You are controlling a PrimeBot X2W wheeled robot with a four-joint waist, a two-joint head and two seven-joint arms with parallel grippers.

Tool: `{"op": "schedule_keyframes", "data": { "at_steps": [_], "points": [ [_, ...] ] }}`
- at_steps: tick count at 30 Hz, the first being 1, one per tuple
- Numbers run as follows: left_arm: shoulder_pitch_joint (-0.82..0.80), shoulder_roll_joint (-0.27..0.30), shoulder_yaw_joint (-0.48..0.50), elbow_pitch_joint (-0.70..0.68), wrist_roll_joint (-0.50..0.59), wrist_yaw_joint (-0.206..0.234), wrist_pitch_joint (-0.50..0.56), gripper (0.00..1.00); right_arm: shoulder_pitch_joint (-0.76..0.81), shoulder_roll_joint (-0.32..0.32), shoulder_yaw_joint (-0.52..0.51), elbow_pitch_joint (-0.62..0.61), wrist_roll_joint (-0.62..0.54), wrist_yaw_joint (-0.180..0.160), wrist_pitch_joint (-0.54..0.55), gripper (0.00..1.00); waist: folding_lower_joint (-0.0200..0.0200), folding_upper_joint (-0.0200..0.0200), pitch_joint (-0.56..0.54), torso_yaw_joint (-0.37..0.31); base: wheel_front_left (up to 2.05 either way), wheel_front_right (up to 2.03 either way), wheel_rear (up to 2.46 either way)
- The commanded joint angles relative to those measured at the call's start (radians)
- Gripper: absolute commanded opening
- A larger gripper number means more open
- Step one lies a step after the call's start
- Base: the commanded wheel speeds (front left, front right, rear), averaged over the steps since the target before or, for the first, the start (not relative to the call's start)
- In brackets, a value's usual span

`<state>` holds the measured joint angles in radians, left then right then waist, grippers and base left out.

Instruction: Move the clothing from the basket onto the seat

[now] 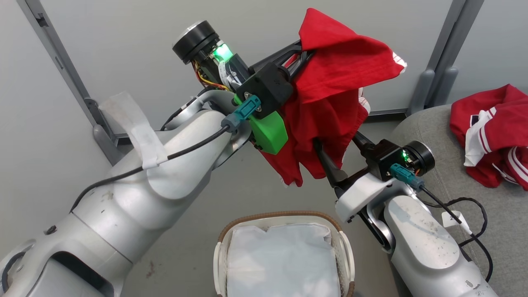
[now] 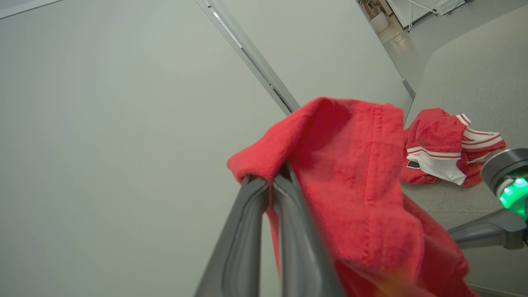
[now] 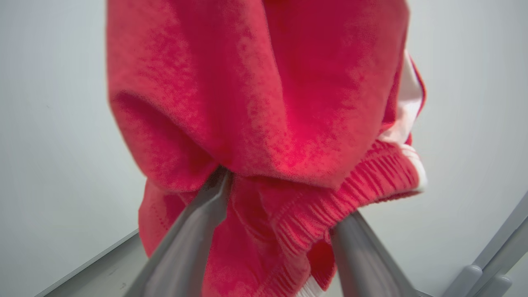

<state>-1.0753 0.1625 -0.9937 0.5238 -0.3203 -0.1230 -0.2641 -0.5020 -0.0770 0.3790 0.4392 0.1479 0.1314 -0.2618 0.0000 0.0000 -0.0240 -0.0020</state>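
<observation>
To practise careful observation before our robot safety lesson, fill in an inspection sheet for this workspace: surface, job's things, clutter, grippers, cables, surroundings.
Surface: grey floor under the basket; grey sofa at the right.
Job's things: basket shows its white liner, no clothing seen in it; striped garment lies crumpled on the sofa; held red garment hangs in the air above the basket.
Clutter: nothing seen.
Grippers: left gripper shut on the held red garment's upper fold; right gripper open, fingers apart under the ribbed hem.
Cables: black cable taped along the left forearm; second cable loops from the right wrist over the sofa.
Surroundings: grey partition panels with metal posts.
</observation>
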Motion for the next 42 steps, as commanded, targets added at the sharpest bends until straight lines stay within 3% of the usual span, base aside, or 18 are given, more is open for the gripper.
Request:
{"op": "schedule_keyframes", "data": {
  "at_steps": [1,2,3,21,23,24,25,42],
  "points": [
    [0.020,-0.001,0.009,-0.003,-0.013,-0.001,0.000,0.00,-0.007,0.000,-0.004,-0.004,-0.006,-0.001,-0.005,0.20,0.0000,0.0000,0.001,0.000,0.00,0.00,0.00],
    [0.028,-0.002,0.013,-0.004,-0.022,-0.001,0.000,0.00,-0.011,0.001,-0.008,-0.005,-0.012,-0.001,-0.005,0.02,0.0000,0.0000,0.002,0.000,0.00,0.00,0.00],
    [0.035,-0.003,0.017,-0.005,-0.027,-0.001,0.000,0.00,-0.013,0.002,-0.013,-0.006,-0.016,-0.001,-0.005,0.00,0.0000,0.0000,0.002,0.000,0.00,0.00,0.00],
    [0.244,-0.013,0.093,0.006,-0.120,0.000,0.000,0.00,-0.003,0.006,-0.071,-0.056,-0.052,-0.001,-0.005,0.00,0.0000,0.0000,0.015,0.001,0.00,0.00,0.00],
    [0.278,-0.016,0.114,0.001,-0.129,-0.001,0.000,0.34,0.000,0.006,-0.082,-0.062,-0.054,-0.001,-0.005,0.00,0.0000,0.0000,0.016,0.001,0.00,0.00,0.00],
    [0.298,-0.018,0.125,-0.002,-0.131,-0.001,0.000,0.77,0.001,0.005,-0.088,-0.064,-0.057,-0.001,-0.005,0.00,0.0000,0.0000,0.018,0.000,0.00,0.00,0.00],
    [0.319,-0.022,0.137,-0.005,-0.133,-0.002,0.000,1.00,0.002,0.005,-0.095,-0.067,-0.061,-0.001,-0.005,0.00,0.0000,0.0000,0.019,0.000,0.00,0.00,0.00],
    [0.649,-0.078,0.289,-0.040,-0.068,-0.008,0.000,1.00,0.053,-0.013,-0.205,-0.120,-0.099,-0.001,-0.005,0.00,0.0000,0.0000,0.034,0.007,0.00,0.00,0.00]
  ]
}}
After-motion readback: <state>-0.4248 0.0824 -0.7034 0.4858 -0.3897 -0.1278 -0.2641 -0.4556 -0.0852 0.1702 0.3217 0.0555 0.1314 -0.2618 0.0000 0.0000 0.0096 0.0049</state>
